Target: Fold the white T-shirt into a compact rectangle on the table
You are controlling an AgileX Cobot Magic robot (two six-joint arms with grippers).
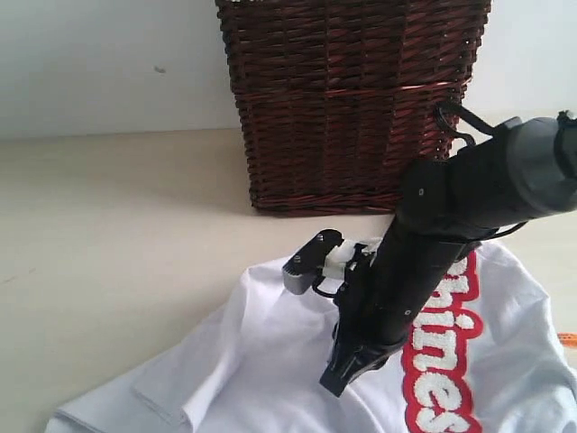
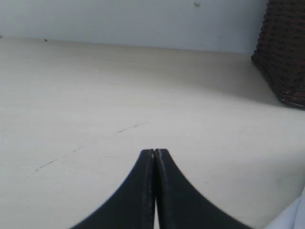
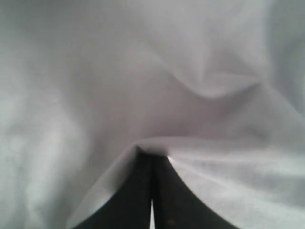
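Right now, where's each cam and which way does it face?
Exterior: off-arm, facing dark brown wicker basket and wall; right pincer down on white cotton T-shirt.
Left wrist: on left arm, along shut left pincer, across pale beige flat table.
Right wrist: on right arm, into shirt fabric; shut pincer pinches a fold.
Shared: exterior and left wrist both show basket, table.

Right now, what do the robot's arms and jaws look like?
The right arm is a thick black tube with a grey upper section. Thin black cables loop beside it, and a grey-and-black block sits near its wrist. Both pairs of jaws are matte black, curved and tapering to thin tips. The left arm itself is out of view.
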